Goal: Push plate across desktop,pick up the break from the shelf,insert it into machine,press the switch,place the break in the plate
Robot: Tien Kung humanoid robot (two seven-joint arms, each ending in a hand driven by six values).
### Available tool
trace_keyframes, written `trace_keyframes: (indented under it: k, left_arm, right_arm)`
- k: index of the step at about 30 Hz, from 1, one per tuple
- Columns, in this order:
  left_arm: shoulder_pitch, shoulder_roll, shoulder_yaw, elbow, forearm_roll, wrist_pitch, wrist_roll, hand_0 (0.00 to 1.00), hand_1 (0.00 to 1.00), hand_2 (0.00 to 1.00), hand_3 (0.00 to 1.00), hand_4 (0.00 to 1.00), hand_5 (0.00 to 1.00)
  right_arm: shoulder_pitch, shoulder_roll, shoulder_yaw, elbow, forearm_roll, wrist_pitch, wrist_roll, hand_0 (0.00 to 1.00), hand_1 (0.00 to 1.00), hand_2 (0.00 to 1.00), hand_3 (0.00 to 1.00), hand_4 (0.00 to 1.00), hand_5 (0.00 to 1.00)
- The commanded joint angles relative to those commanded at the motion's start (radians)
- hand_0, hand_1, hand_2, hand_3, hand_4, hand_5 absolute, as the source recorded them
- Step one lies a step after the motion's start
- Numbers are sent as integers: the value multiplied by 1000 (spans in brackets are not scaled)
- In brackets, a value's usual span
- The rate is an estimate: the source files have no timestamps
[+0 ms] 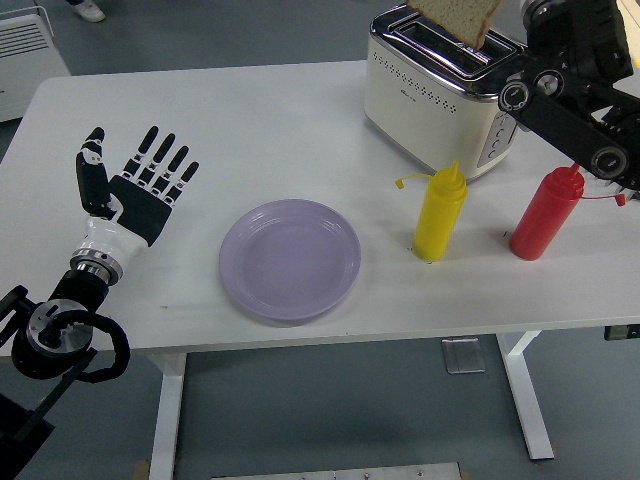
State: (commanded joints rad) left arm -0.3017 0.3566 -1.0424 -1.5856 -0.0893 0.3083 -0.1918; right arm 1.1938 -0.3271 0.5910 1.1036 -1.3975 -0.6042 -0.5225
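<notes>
A lilac plate (290,258) lies near the table's front edge, at its middle. My left hand (130,185) hovers open, fingers spread, well to the left of the plate and apart from it. A cream and chrome toaster (445,90) stands at the back right. A bread slice (458,17) hangs tilted over its slots, its lower edge at the near slot. My right arm (565,95) reaches in from the right past the toaster's end. Its hand is cut off by the picture's top edge, so any grip on the bread is hidden.
A yellow squeeze bottle (440,212) and a red squeeze bottle (545,212) stand in front of the toaster, right of the plate. A white appliance (25,40) stands on the floor beyond the table's far left corner.
</notes>
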Motion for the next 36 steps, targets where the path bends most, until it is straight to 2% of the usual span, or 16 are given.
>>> trace_keyframes:
  k: [11, 19, 25, 36]
  left_arm:
    - [20, 14, -71, -28, -113, 7, 28, 824, 757, 728, 732, 721, 998]
    - [23, 13, -81, -25, -119, 10, 20, 823, 756, 728, 732, 721, 998]
    - [24, 14, -86, -25, -121, 10, 20, 823, 756, 728, 731, 721, 998]
    - [22, 14, -92, -30, -126, 11, 20, 822, 755, 728, 730, 720, 998]
  right_arm:
    - [53, 66, -112, -123, -78, -16, 7, 297, 424, 496, 485, 324, 2]
    - [74, 107, -130, -213, -99, 10, -3, 294, 423, 502, 488, 327, 2]
    - [77, 123, -136, -246, -91, 25, -12, 290, 420, 504, 489, 331, 2]
    - [72, 145, -132, -282, -59, 22, -19, 289, 416, 503, 489, 327, 2]
